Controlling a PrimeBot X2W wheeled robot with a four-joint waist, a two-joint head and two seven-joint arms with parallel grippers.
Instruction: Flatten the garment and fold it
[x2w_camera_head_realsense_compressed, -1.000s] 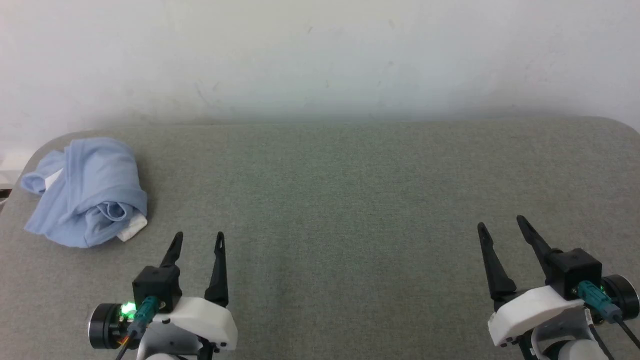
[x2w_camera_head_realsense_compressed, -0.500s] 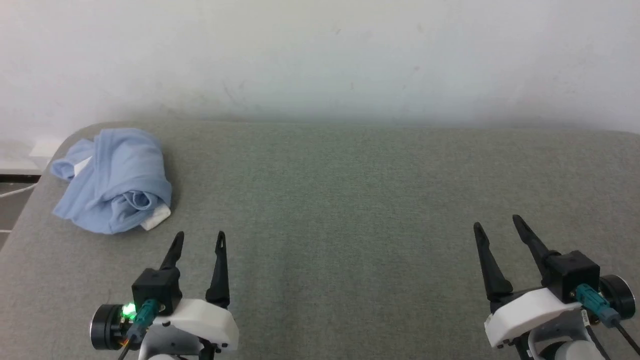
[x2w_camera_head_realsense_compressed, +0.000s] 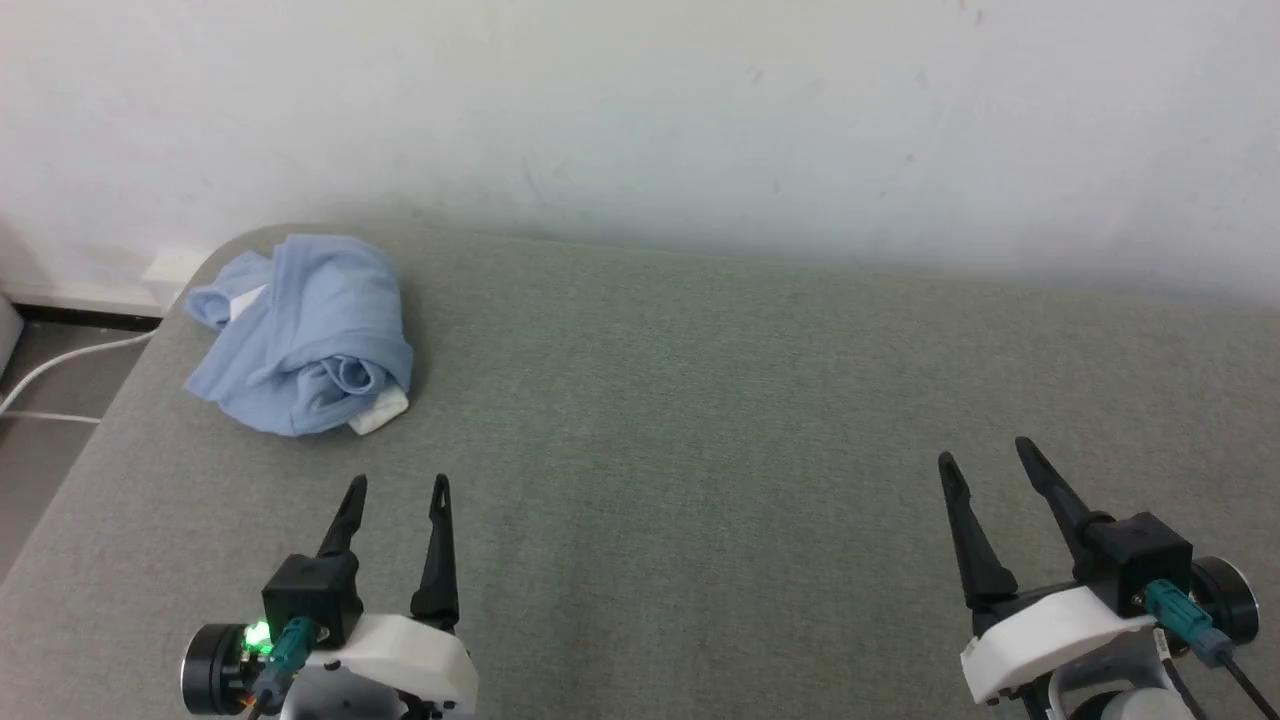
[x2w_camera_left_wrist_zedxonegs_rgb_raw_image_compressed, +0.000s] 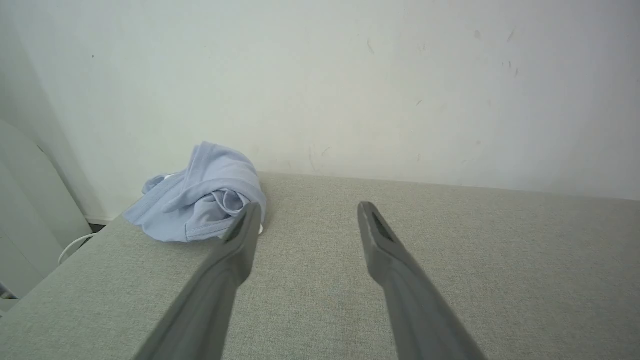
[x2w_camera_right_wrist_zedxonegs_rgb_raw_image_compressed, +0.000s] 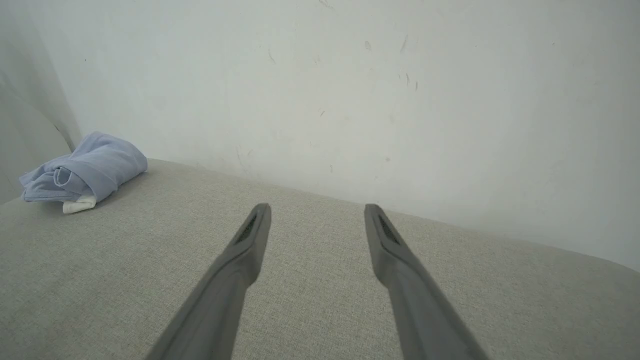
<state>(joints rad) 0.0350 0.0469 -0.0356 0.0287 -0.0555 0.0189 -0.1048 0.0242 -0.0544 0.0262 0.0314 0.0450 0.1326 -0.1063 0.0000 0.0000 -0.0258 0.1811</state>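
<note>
Light blue knit garment, white trim peeking out at its near side: bunched in a tight heap at far left corner of grey-green fabric-covered table, just beside the rounded edge and close under white wall. Not flattened, not folded.

Risks, as judged: liable to be shoved off the corner edge if nudged sideways instead of pinched. Liable to come up as a knotted wad if gripped through several layers, with hems and sleeves buried. Long reach from the right side, well apart from heap.

Left gripper: above table, near heap on its near side, fingers pointing away from robot, spread wide, holding nothing. Right gripper: far across table, fingers tilted slightly leftward, likewise spread wide and empty.
</note>
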